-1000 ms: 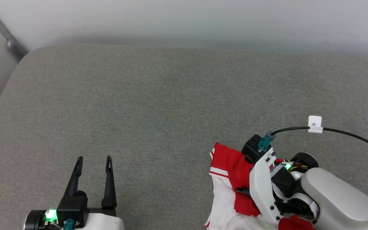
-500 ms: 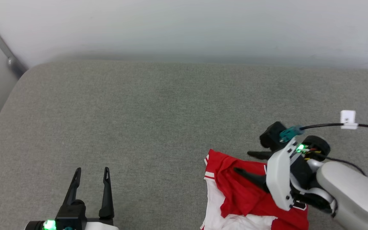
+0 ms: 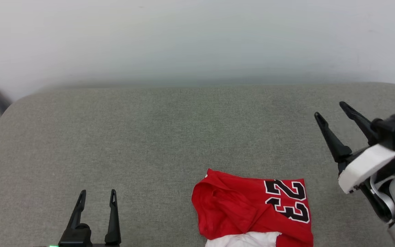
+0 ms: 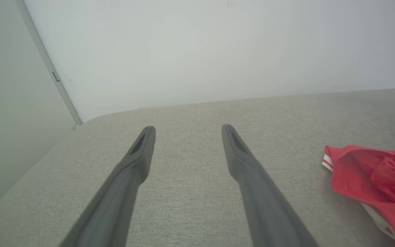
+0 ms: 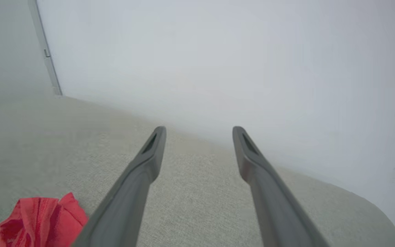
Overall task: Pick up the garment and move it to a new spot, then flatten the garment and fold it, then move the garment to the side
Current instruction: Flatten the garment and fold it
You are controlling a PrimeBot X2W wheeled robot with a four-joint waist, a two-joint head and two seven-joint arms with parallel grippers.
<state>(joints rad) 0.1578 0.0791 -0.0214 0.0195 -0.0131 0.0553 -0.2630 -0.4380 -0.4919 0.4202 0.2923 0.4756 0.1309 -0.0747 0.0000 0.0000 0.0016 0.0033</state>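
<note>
While both grippers hang empty over the grey cloth surface [image 3: 142, 137], the garment [image 3: 238, 212] lies bunched at the lower middle of the head view, running off the bottom edge. It sits between the two tools and touches neither. The left gripper [image 3: 97, 192] is at the lower left of that view, well apart from it. The right gripper [image 3: 330, 109] is near the right edge, above and to the right of the cloth, its fingers slanting toward the upper left. Each gripper's two dark fingers are spread wide with nothing between them. In the left wrist view the garment [image 4: 372, 175] is at the right edge, beside the left gripper [image 4: 188, 127]. In the right wrist view the garment [image 5: 36, 219] is in the lower left corner, near the right gripper [image 5: 199, 128]. Large black numerals edged in white read "23" on the red fabric, turned out of upright in the head view. A white patch of the shirt shows at the bottom edge.
</note>
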